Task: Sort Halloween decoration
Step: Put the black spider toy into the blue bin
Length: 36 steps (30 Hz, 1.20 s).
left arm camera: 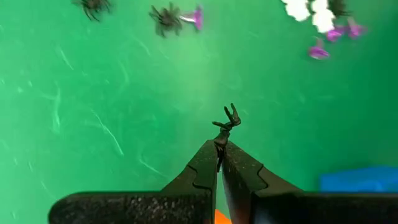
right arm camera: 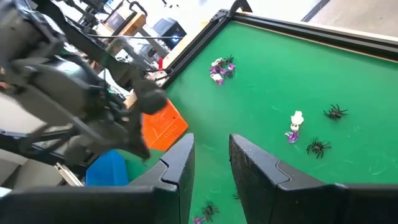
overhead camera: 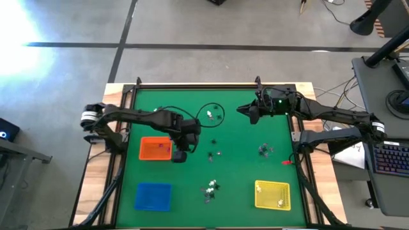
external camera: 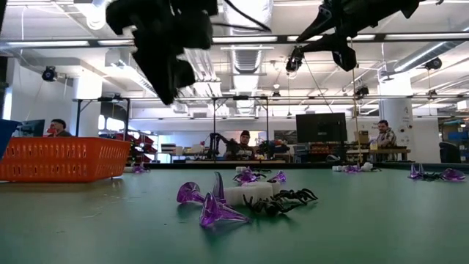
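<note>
Two dark robot arms reach over a green table (overhead camera: 243, 172) framed by a dark rail, seen from above. Three rectangular trays sit on the green: an orange tray (overhead camera: 155, 149) on the left side, a blue tray (overhead camera: 153, 196) at the near left, and a yellow tray (overhead camera: 272, 195) at the near right with a pale trinket or two inside it. The left gripper (overhead camera: 179, 155) hangs just beside the orange tray's right edge, raised above the surface; its wrist camera shows the two fingers pressed together on a small black spider (left arm camera: 226, 121) that sticks out past the fingertips, with the blue tray's corner and a sliver of orange in that same view. The right gripper (overhead camera: 253, 115) hovers high over the far middle of the table, its fingers a little apart with nothing between them. The remaining Halloween decoration (overhead camera: 213, 186), tiny white, black and pinkish-purple pieces, lies scattered in small clusters: one at the far centre, one mid-table, one toward the right, and one near the front between the blue and yellow trays. From table height, purple cone shapes and black spiders lie tangled around white pieces.
</note>
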Available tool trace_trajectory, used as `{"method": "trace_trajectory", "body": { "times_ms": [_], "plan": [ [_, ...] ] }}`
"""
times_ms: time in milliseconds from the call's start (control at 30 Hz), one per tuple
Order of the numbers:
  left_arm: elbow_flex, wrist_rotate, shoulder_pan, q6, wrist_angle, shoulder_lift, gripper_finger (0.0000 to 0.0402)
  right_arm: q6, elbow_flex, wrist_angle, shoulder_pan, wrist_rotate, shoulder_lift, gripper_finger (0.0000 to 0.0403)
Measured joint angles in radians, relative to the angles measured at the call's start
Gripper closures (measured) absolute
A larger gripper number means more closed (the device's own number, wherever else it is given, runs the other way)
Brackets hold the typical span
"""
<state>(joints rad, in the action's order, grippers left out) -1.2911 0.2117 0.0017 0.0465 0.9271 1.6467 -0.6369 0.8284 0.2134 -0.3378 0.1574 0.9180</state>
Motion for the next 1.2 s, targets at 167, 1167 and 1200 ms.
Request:
{"method": "trace_trajectory", "body": {
  "times_ms": [167, 1167, 1200],
  "plan": [
    [0.015, -0.029, -0.079, -0.096, 0.060, -0.083, 0.0402, 0.001, 0.000, 0.000, 0.000, 0.000, 0.000, 0.0309],
    [0.305, -0.041, -0.640, -0.719, -0.133, -0.270, 0.0401, -0.046, 0.000, 0.000, 0.000, 0.000, 0.000, 0.0309],
    [0.305, -0.038, -0.649, -0.731, -0.135, -0.265, 0.0401, -0.048, 0.000, 0.000, 0.000, 0.000, 0.000, 0.0309]
  ]
}}
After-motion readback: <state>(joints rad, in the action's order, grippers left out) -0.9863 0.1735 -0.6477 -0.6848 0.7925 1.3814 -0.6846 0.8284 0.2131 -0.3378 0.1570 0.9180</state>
